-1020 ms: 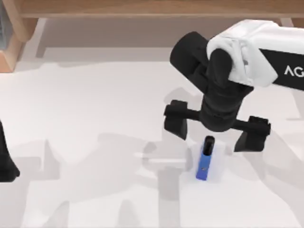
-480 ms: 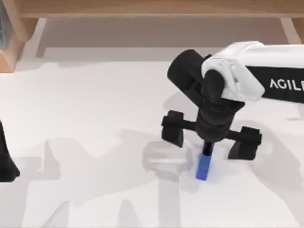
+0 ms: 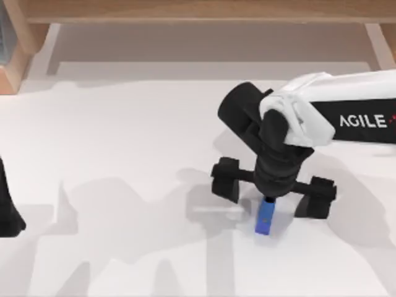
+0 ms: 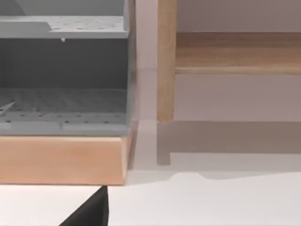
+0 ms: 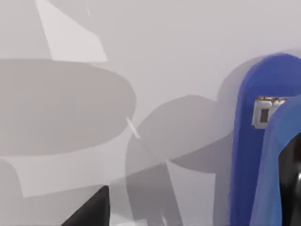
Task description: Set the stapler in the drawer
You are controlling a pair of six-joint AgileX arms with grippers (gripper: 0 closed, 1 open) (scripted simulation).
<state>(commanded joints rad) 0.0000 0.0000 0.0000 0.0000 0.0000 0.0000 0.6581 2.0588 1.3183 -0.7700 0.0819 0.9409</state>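
The right gripper (image 3: 273, 189) hung just over the stapler (image 3: 265, 218), with its fingers wide apart on each side. The stapler lay on the white table (image 3: 124, 148), right of the middle, probably not yet gripped. The lift and the trip to the drawer (image 4: 61, 110) were left; the left arm (image 3: 7, 210) sat parked at the left edge.

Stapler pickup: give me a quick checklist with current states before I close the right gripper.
1. Right gripper above the stapler, top view: ok.
2. Fingers spread, one on each side: ok.
3. Stapler flat on the table: ok.
4. Fingers low enough to grip: cannot tell.
5. Left gripper parked at the table's left edge, out of the way: ok.
6. Drawer open to receive it, left wrist view: cannot tell.
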